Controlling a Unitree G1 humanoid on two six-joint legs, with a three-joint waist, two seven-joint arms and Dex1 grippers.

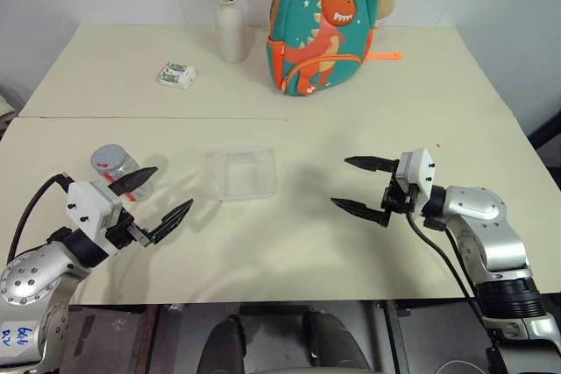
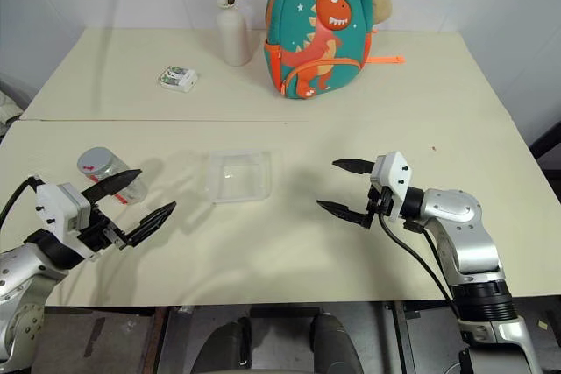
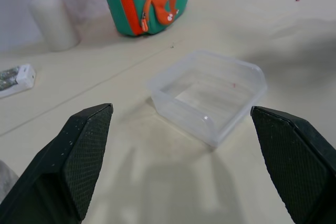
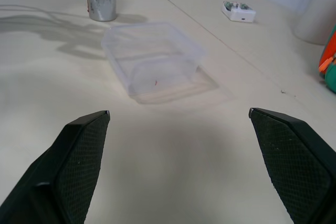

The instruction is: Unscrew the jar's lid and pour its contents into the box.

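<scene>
On the cream surface (image 1: 289, 243), the clear box (image 1: 244, 172) sits in the middle between the 2 grippers, and the small clear jar (image 1: 118, 166) with its red mark and grey lid (image 1: 107, 156) stands upright near the left gripper (image 1: 156, 200). Both the left and the right gripper (image 1: 358, 185) hover with jaws spread wide, empty. The right wrist view shows a tiny red speck in the box; no writing is legible on the white-and-green packet (image 1: 177, 75).

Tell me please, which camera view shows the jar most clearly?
The right eye view: the jar stands on the table, lid on, partly behind the left gripper's finger. In the left eye view that gripper's finger also covers part of it. The right wrist view shows it far off, cut at the top.
</scene>
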